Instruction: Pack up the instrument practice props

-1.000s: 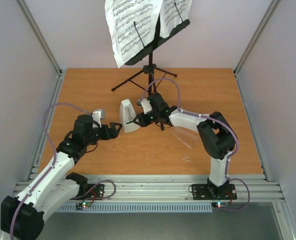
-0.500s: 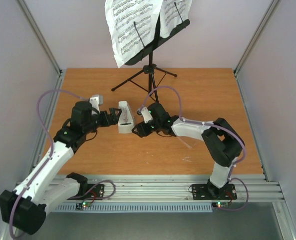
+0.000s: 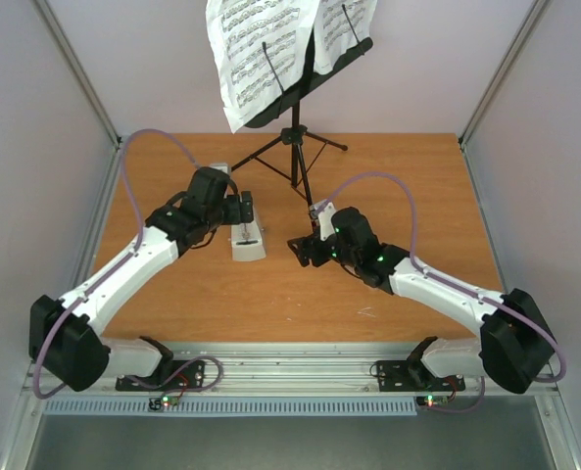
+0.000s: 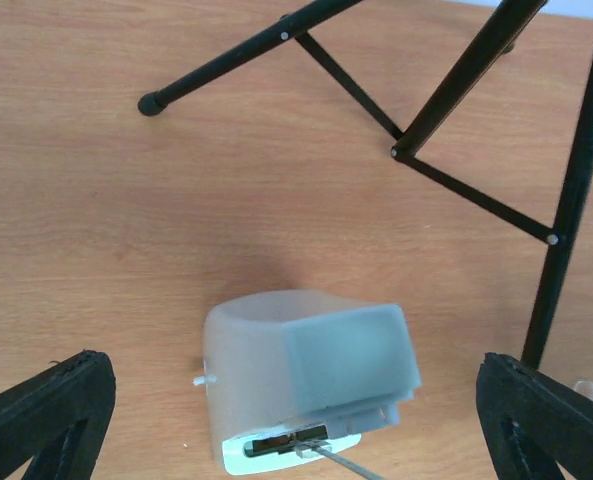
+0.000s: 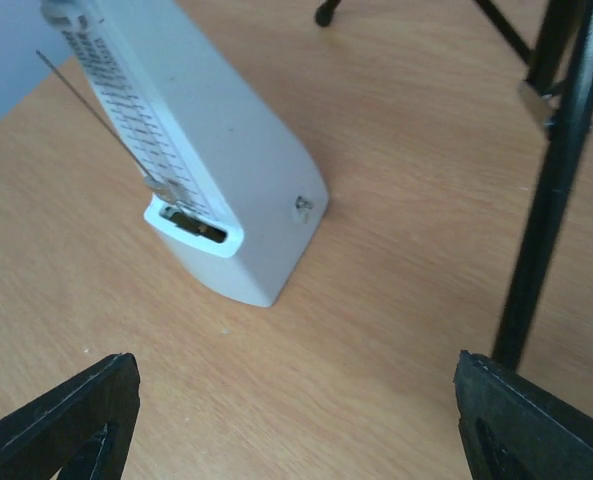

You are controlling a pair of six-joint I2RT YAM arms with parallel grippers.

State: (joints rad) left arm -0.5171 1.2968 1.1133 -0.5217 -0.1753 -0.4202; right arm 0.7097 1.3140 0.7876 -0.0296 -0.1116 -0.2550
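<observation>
Right fingers (image 5: 66, 415) are spread wide with nothing held, at frame centre, just right of the metronome (image 3: 248, 238). The metronome is stood upright on the wooden surface (image 3: 388, 176), centre-left. Left fingers (image 4: 46, 410) are spread wide either side of it, not touching. A black tripod music stand (image 3: 295, 147) is set behind, upper centre, with sheet-music pages (image 3: 256, 49) on its desk.

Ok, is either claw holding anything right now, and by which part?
Nothing is held. Both claws are open: the left claw hangs over the small pale grey pyramid-shaped metronome, the right claw stands apart from it.
</observation>
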